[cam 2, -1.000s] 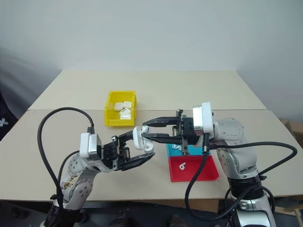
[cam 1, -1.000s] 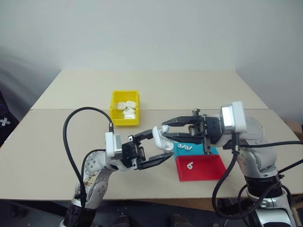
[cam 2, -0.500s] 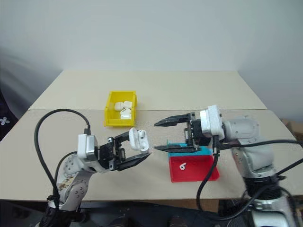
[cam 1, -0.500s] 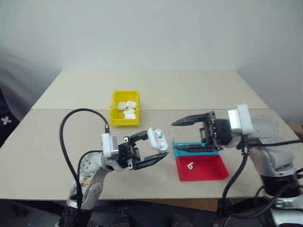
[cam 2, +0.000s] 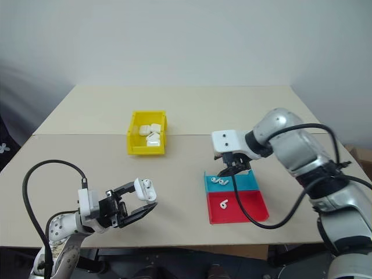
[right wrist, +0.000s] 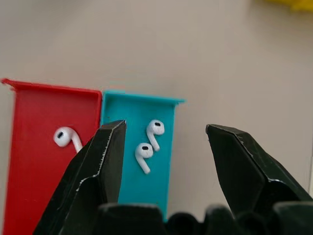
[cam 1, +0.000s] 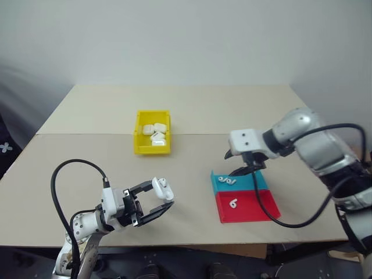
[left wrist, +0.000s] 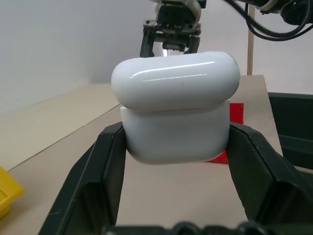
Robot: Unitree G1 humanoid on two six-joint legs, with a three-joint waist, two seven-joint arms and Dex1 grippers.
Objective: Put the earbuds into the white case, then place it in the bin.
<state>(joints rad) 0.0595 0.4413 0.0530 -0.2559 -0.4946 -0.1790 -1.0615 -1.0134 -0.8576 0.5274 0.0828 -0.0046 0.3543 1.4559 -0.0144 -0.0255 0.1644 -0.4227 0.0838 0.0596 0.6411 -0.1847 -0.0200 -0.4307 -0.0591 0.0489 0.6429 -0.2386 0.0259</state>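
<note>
Your left tool (cam 1: 156,200) grips the white case (cam 1: 163,188) above the surface (cam 1: 87,151); your right tool (right wrist: 161,161) hangs open over the trays.

Under your right tool, two earbuds (right wrist: 149,144) lie in the teal tray (cam 1: 238,181) and a third earbud (cam 1: 233,204) lies in the red tray (cam 1: 256,206) touching it. The bin (cam 1: 152,140) stands well apart, farther back on the surface, with several white cases (cam 1: 154,132) already in it. Nothing blocks the trays. Your left arm is low, its tool about level; your right tool points steeply down.
</note>
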